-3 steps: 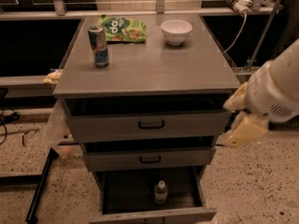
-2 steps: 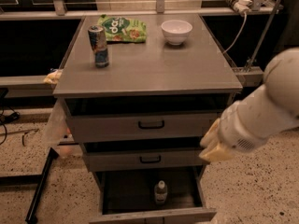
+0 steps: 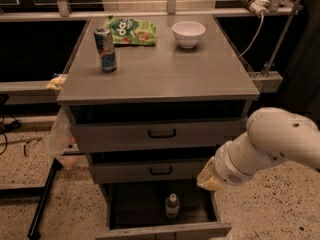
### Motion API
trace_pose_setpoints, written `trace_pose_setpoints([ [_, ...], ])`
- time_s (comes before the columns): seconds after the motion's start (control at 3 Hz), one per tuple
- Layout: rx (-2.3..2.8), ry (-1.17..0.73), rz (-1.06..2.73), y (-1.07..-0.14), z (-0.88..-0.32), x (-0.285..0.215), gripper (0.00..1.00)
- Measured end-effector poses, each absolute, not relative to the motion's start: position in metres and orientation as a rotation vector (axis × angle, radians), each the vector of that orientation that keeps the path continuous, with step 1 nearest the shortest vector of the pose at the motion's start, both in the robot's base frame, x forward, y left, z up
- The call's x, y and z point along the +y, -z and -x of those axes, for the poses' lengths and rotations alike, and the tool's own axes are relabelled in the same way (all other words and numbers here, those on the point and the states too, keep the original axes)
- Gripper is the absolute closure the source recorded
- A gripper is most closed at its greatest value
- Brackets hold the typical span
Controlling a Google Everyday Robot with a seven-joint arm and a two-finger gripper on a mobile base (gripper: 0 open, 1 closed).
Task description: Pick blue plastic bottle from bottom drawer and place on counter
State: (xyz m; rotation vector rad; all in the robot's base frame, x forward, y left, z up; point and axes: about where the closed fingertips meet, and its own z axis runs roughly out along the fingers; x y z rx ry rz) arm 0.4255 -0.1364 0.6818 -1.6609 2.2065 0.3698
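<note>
The blue plastic bottle (image 3: 172,205) stands upright on the dark floor of the open bottom drawer (image 3: 134,208), right of its middle. It is small and clear, with a white cap. The counter (image 3: 165,71) is the broad grey top above the drawers. My gripper (image 3: 209,176) sits at the end of the white arm that comes in from the right. It hangs in front of the middle drawer's right end, above and to the right of the bottle, and is apart from it.
On the counter stand a blue-and-silver drink can (image 3: 105,49), a green snack bag (image 3: 131,31) and a white bowl (image 3: 188,33). Two shallower drawers with black handles (image 3: 161,133) are partly open above the bottom drawer. A cable and posts stand at the right.
My arm has swung left and down, from beside the top drawer to in front of the middle drawer's right end. The bottle has not moved.
</note>
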Motion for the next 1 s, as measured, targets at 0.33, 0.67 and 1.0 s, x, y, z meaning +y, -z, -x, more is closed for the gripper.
trace_pose_setpoints([
  [0.33,2.223,-0.391,1.670,-0.652,-0.418,-0.138,1.00],
  [0.67,2.226,-0.424,1.706,-0.565,-0.410,-0.139,1.00],
  [1.0,2.151,-0.420,1.603,-0.503,-0.450,-0.145,1.00],
])
